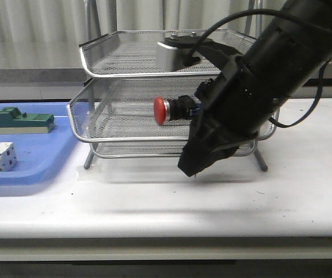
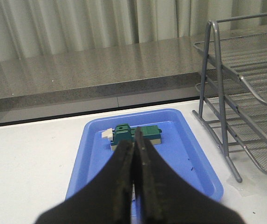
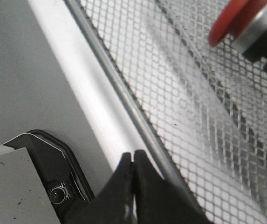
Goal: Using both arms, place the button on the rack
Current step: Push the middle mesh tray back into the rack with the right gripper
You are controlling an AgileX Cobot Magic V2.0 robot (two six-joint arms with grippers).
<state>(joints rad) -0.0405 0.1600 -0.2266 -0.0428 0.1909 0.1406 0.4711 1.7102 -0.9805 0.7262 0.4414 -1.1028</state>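
Front, left-wrist and right-wrist views of a two-arm placing task. The button (image 1: 171, 109) lies on its side in the middle tier of the rack (image 1: 96, 134), resting on the mesh. Its long axis runs roughly parallel to the rack's front rim, the red cap toward the blue tray (image 1: 32, 168) and the black body toward the right arm (image 1: 270, 75), which partly hides the rear end. The right gripper (image 1: 190, 169) hangs just outside the rack's front rim and lower than the button; its fingers are pressed together with nothing between them, as the right wrist view confirms. From this gripper the button lies up and inward, beyond the mesh wall. The left gripper (image 2: 134, 186) is likewise closed and empty; it sits over the near end of the blue tray, well apart from the rack, and points toward the green block (image 2: 135, 135) lying there. The right arm is by far the nearer to the button. Judged from the button's position, placement appears done.
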